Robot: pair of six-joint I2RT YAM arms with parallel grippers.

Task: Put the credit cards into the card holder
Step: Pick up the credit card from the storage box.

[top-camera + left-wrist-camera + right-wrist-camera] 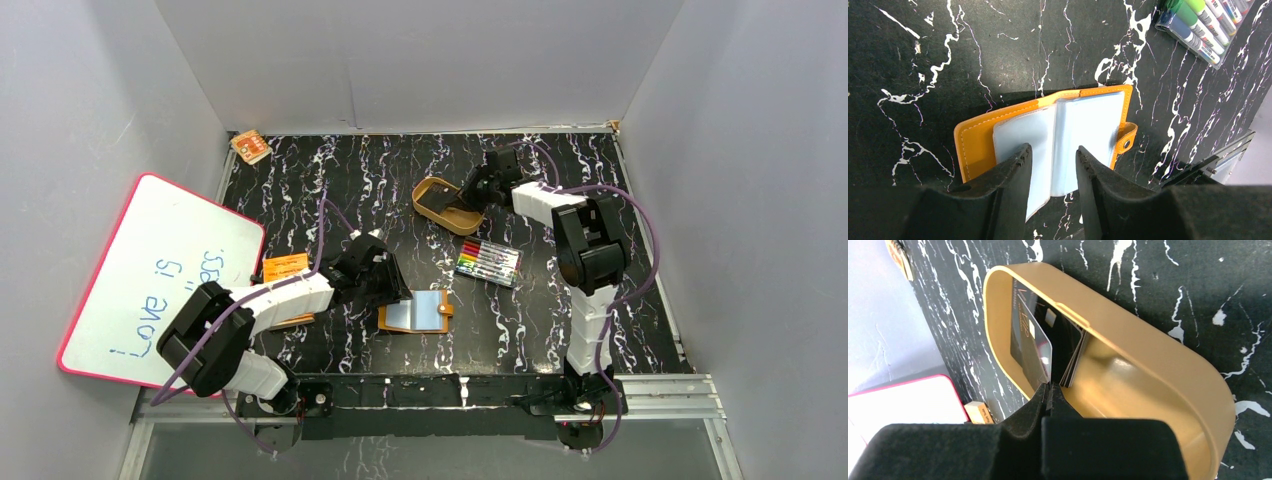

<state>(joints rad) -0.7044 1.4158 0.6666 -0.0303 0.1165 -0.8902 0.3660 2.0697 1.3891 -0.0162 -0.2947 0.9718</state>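
Note:
The orange card holder (415, 313) lies open on the black marbled table, light-blue sleeves up; it also shows in the left wrist view (1083, 115). My left gripper (395, 287) (1054, 155) is open, its fingers above the blue sleeves, either side of the middle fold. My right gripper (472, 193) (1049, 386) is inside the tan oval tray (1148, 350), shut on the lower edge of one black credit card (1030, 347), which stands tilted against the tray's wall. Several more black cards (1071, 352) stand stacked just beside it in the tray.
The tan tray (430, 205) sits at the back centre. A pack of coloured markers (488, 262) (1208, 27) lies between tray and card holder. An orange booklet (285, 270) lies under my left arm. A pink-framed whiteboard (160, 280) leans at the left. A small orange item (250, 147) is at the back left corner.

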